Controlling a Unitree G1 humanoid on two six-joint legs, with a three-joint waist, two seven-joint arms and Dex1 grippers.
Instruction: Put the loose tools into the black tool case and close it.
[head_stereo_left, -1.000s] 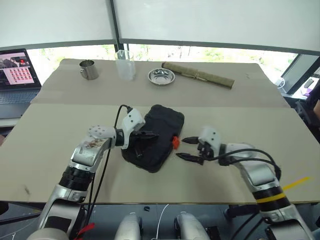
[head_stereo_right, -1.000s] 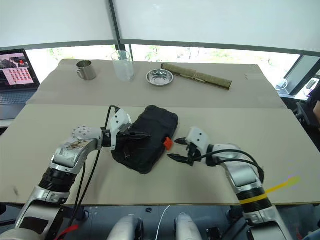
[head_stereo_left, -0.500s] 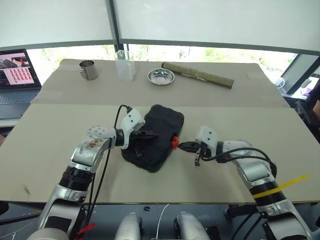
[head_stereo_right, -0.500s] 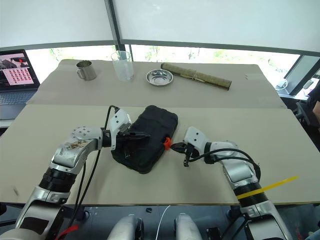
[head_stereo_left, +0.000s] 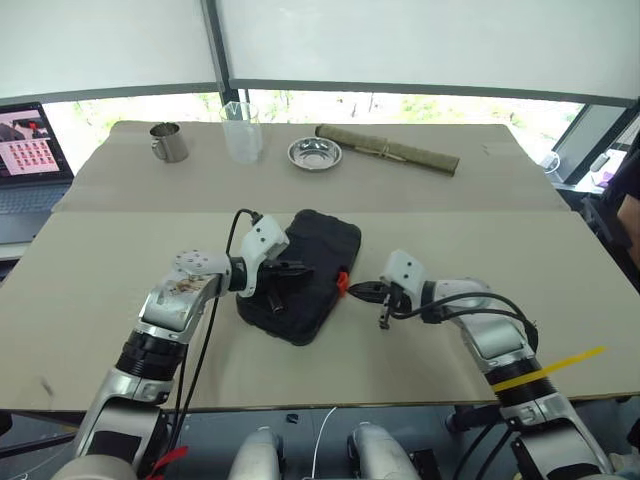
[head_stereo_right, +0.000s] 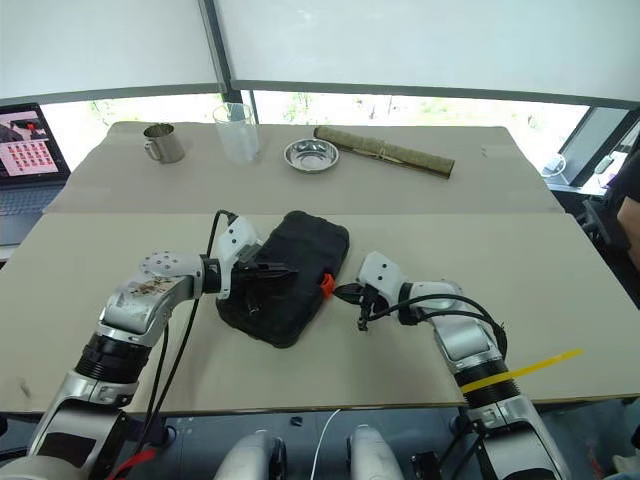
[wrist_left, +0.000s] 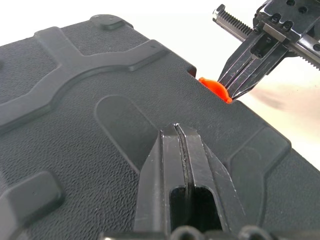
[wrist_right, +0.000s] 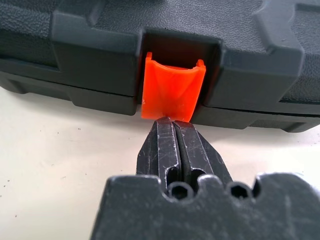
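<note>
The black tool case (head_stereo_left: 310, 262) lies closed in the middle of the near table, its orange latch (head_stereo_left: 342, 283) facing my right arm. The loose tools are out of view. My left gripper (head_stereo_left: 298, 268) is shut, and its tips (wrist_left: 176, 129) rest on the textured lid (wrist_left: 75, 115). My right gripper (head_stereo_left: 358, 291) is shut too, with its tips (wrist_right: 173, 124) touching the lower edge of the latch (wrist_right: 173, 90). The left wrist view shows the right gripper (wrist_left: 236, 93) meeting the latch (wrist_left: 214, 86) from the side.
Along the far table stand a steel mug (head_stereo_left: 165, 142), a clear beaker (head_stereo_left: 240, 130), a steel bowl (head_stereo_left: 314, 153) and a rolled bamboo mat (head_stereo_left: 386, 148). A laptop (head_stereo_left: 25, 150) sits at the far left. A person's arm (head_stereo_left: 625, 215) shows at the right edge.
My right gripper has gone from open to shut and moved left up to the orange latch. The left gripper has stayed on the lid. The camera has shifted slightly.
</note>
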